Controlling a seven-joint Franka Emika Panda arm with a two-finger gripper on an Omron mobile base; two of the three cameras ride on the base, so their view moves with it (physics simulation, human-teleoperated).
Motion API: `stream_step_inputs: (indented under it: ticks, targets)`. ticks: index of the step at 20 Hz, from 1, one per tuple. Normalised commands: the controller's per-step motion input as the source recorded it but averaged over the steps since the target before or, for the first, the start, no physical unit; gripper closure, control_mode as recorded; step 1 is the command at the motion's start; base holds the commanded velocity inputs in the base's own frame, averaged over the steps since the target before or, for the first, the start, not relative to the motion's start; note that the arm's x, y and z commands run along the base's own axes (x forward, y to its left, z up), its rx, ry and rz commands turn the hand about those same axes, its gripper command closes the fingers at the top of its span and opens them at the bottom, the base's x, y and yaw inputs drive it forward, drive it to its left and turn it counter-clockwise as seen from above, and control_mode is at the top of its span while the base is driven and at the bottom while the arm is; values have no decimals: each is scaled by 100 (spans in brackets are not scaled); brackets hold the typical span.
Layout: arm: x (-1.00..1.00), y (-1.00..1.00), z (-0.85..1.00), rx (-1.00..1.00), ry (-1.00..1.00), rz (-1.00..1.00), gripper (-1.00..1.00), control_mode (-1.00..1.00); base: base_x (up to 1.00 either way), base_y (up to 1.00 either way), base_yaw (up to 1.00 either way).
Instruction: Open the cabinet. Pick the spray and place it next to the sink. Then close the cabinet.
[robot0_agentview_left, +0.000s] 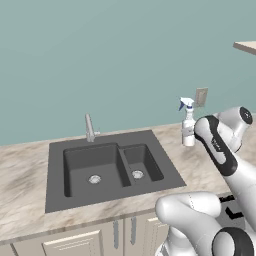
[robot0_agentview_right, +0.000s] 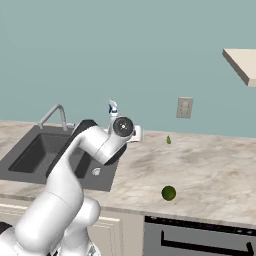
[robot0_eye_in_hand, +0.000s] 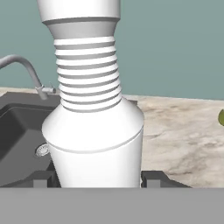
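While you look from the left base view, you see the small white spray bottle with the ribbed neck and blue nozzle tip (robot0_agentview_left: 188, 126) held upright by the gripper above the pale marbled stone counter (robot0_agentview_left: 30, 175). It is just to the right of the dark grey double-bowl sink (robot0_agentview_left: 107, 167), near the back wall. In the hand view the two-finger gripper (robot0_eye_in_hand: 98, 177) has a dark finger tip (robot0_eye_in_hand: 154, 178) on each side of the bottle's round body. The tips hold it. A slim silver faucet (robot0_agentview_left: 90, 128) rises behind the sink. A small green ball-shaped fruit (robot0_agentview_right: 169, 193) lies on the counter, well apart from the bottle.
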Motion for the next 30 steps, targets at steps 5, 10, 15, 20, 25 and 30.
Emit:
stream_step_inputs:
  ticks: [5, 10, 15, 20, 25, 30]
  targets:
    - [4, -4, -20, 13, 0, 14, 100, -100, 0, 0, 0]
    - [2, -7, -2, -1, 2, 4, 100, -100, 0, 0, 0]
    - [0, -1, -3, -4, 0, 1, 100, -100, 0, 0, 0]
    - [0, 0, -24, -4, 0, 0, 100, -100, 0, 0, 0]
    - [0, -3, -39, -2, -3, 0, 100, -100, 0, 0, 0]
    - [0, -7, -44, -1, -6, 0, 100, -100, 0, 0, 0]
